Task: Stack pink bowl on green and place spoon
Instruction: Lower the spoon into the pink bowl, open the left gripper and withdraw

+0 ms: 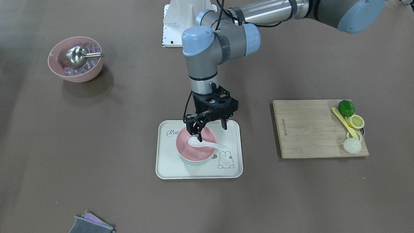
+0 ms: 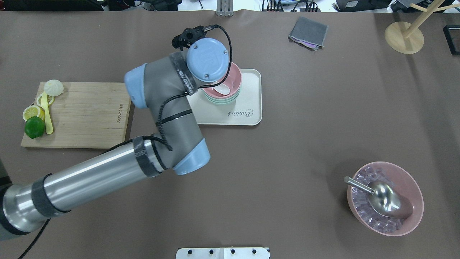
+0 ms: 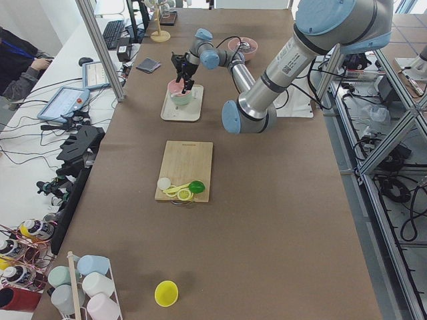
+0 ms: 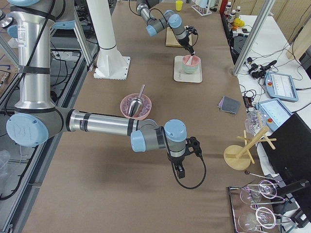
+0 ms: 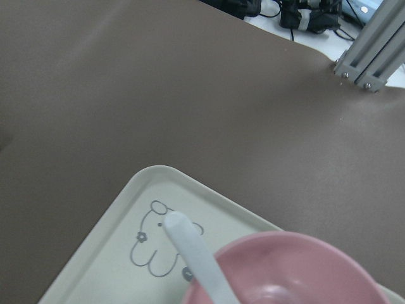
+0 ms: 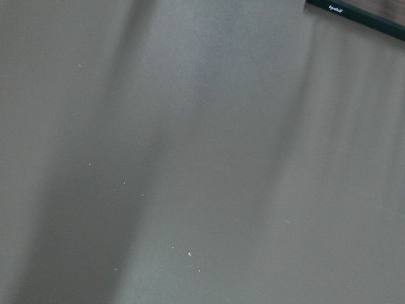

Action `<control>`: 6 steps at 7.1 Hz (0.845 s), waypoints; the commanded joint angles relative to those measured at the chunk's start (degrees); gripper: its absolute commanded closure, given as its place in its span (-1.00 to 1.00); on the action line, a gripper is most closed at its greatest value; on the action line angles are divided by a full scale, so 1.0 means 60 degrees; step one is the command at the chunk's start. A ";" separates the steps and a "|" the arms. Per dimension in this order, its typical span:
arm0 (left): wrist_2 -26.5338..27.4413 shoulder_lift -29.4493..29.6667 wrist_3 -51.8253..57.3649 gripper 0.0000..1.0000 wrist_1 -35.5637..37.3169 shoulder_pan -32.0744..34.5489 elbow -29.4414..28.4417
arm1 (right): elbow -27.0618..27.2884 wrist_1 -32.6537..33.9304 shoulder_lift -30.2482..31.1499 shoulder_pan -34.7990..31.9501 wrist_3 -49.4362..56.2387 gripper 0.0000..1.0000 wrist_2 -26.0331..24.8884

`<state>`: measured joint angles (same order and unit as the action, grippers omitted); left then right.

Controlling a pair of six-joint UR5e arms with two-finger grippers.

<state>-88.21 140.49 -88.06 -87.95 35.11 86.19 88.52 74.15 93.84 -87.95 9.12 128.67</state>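
A pink bowl (image 1: 194, 150) sits stacked on a green bowl (image 1: 194, 163) on a cream rabbit tray (image 1: 168, 168). A white spoon (image 1: 207, 144) lies in the pink bowl, its handle over the rim toward the rabbit drawing. My left gripper (image 1: 212, 134) hangs just above the bowl, jaws open, one fingertip next to the spoon's scoop end. In the left wrist view the spoon handle (image 5: 190, 253) rests on the pink bowl (image 5: 297, 266). My right gripper (image 4: 179, 170) shows only in the exterior right view, far from the tray; I cannot tell its state.
A wooden cutting board (image 1: 307, 129) with a lime (image 1: 346, 107), lemon slices and a yellow utensil lies on my left. A second pink bowl (image 1: 76, 58) holds ice cubes and a metal scoop. A grey cloth (image 1: 89, 225) lies at the far edge.
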 commanded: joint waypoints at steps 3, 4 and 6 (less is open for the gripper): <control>-0.3367 -0.4173 0.8107 -0.95 0.1679 0.3103 0.4046 | 0.0258 0.0803 0.0107 -0.0443 0.0677 -1.00 0.0087; -0.4245 -0.4936 1.0434 -0.95 0.1665 0.4288 0.4063 | 0.0580 0.1303 0.0107 -0.0488 0.0677 -1.00 0.0132; -0.5668 -0.6635 1.3684 -0.95 0.1504 0.6690 0.3859 | 0.1718 0.3114 0.0063 -0.0503 0.0691 -1.00 0.0176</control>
<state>-117.05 106.65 -16.93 -78.49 66.63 109.89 94.56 86.05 94.35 -90.87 13.18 129.60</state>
